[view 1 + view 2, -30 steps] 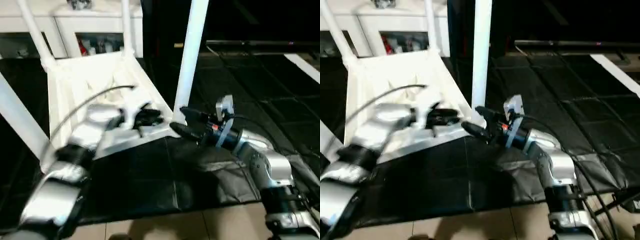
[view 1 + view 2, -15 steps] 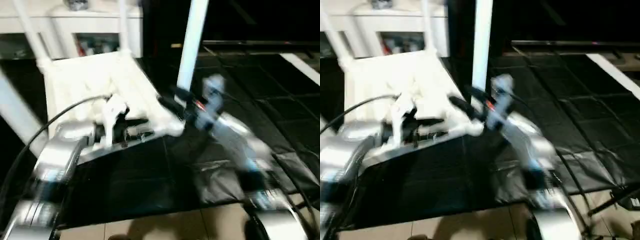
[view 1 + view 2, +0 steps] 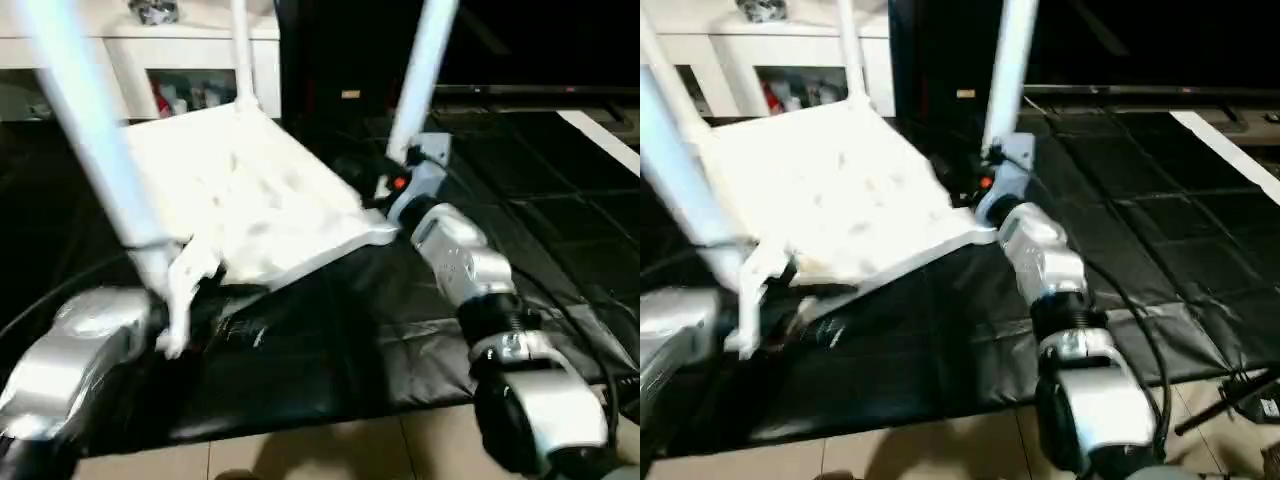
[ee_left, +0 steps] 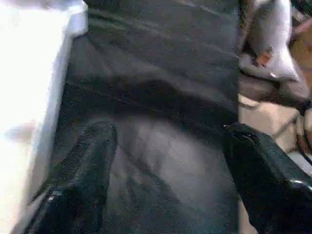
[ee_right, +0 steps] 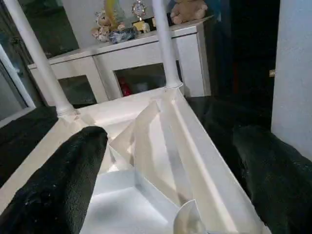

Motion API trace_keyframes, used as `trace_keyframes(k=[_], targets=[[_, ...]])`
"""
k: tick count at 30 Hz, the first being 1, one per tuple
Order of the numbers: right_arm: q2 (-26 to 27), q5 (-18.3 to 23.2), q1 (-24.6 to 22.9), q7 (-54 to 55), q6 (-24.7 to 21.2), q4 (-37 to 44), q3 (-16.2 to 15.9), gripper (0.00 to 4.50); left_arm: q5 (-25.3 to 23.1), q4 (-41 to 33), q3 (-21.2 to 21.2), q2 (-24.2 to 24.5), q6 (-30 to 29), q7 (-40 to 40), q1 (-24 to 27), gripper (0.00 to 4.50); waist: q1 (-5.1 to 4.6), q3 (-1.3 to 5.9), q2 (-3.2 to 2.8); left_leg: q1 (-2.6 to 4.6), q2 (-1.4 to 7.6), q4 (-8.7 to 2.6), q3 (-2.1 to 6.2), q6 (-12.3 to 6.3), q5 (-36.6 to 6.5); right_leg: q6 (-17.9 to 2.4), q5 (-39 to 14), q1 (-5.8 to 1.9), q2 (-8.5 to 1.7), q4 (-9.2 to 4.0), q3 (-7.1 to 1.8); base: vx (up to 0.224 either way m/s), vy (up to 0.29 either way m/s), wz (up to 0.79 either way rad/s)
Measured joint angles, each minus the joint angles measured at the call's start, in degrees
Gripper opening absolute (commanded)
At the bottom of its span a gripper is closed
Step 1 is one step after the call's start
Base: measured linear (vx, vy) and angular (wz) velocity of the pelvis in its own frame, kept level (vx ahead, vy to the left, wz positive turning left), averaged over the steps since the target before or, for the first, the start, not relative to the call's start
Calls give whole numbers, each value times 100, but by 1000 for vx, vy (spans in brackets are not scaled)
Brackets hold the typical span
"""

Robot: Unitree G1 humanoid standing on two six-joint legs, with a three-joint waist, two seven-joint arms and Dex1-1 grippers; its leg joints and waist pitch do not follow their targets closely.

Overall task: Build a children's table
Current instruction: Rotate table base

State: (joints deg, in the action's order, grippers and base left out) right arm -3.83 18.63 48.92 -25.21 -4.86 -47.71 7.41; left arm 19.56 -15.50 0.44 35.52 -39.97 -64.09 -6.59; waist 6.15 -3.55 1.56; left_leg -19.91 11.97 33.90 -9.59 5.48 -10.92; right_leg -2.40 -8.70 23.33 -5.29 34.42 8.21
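The white children's table [image 3: 235, 190] lies upside down and tilted on the black mat, ribbed underside up. Its tapered legs rise from the corners: a near-left leg [image 3: 95, 150], a far leg [image 3: 241, 50] and a right leg [image 3: 424, 60]. My right gripper [image 5: 168, 141] is open at the table's right corner by the base of the right leg [image 3: 1008, 60], its fingers [image 5: 73, 170] spread wide over the ribs. My left gripper [image 4: 168, 141] is open low beside the table's near edge [image 4: 34, 97], with just mat between its fingers [image 4: 83, 175].
A white glass-door cabinet [image 3: 190, 60] stands behind the table, with toys [image 5: 122, 29] on top. The black mat [image 3: 300, 370] covers the floor; beige tiles [image 3: 330, 450] begin at its front edge. A black stand [image 3: 1240, 390] lies at the right front.
The table has turned on the mat, bringing its near-left leg further right. My right arm reached forward to the right corner. My left gripper dropped off the underside down to the near edge.
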Motion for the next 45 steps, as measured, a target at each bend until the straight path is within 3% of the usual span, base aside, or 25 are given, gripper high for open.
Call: trace_keyframes(k=[4, 7, 13, 20, 26, 32, 37, 42, 45], targets=[[-134, -81, -55, -205, 37, -28, -8, 450, 104, -148, 329, 423, -179, -121, 533, 441, 17, -3, 3, -3, -1, 1, 4, 0, 0, 3, -2, -14, 1, -2, -2, 0, 0, 0], [-202, -114, -271, -455, 48, 16, -80, 450, 114, -180, 593, 710, -243, -183, 839, 447, 8, -1, 7, -2, -1, 1, 7, -1, 0, 7, -4, -26, 3, -6, -10, 0, 0, 0], [-409, -260, -961, -1365, -185, 438, -604, 450, 158, -131, 1053, 1380, -342, -383, 1409, 447, -93, -1, 10, -11, 1, 0, 7, -2, 0, 25, -23, -20, 17, -7, -31, 0, 0, 0], [-623, -569, -1382, -1647, -389, 758, -982, 450, 62, 584, 1661, 1736, 20, -312, 1274, 447, -111, 0, 17, -6, -3, -3, -1, -4, -1, 26, -32, -19, 32, -6, -73, 0, 0, 0], [-732, -928, -1588, -1520, -506, 801, -1246, 450, 51, 1127, 1774, 2072, 243, -389, 1051, 447, -102, 2, 26, 0, -5, -3, -3, -4, -1, 25, -31, -18, 42, -5, -97, 0, 0, 0], [-587, -1176, -1585, -1207, -640, 775, -1422, 450, 144, 1337, 1731, 1877, 461, -371, 294, 447, -92, 11, 47, 51, -6, -4, -5, -4, -1, 23, -30, -32, 53, 2, -120, 0, 0, 0], [-384, -1404, -1533, -782, -625, 323, -1469, 450, 365, 1332, 1341, 1276, 500, -257, -271, 447, -43, 13, 52, 52, -8, -3, -6, -3, -1, 22, -30, -32, 53, 12, -127, 0, 0, 0], [-187, -1496, -1345, -339, -479, -75, -1464, 450, 735, 1137, 1107, 874, 415, -260, -621, 447, -77, 19, 62, 60, -9, -2, -6, -1, 0, 19, -32, -30, 53, 33, -133, 0, 0, 0], [-132, -1498, -1182, -109, -284, -492, -1342, 450, 847, 1012, 965, 507, 276, -202, -800, 447, -41, 25, 96, 64, -9, -1, -7, -1, 0, 19, -37, -30, 53, 40, -133, 0, 0, 0]])
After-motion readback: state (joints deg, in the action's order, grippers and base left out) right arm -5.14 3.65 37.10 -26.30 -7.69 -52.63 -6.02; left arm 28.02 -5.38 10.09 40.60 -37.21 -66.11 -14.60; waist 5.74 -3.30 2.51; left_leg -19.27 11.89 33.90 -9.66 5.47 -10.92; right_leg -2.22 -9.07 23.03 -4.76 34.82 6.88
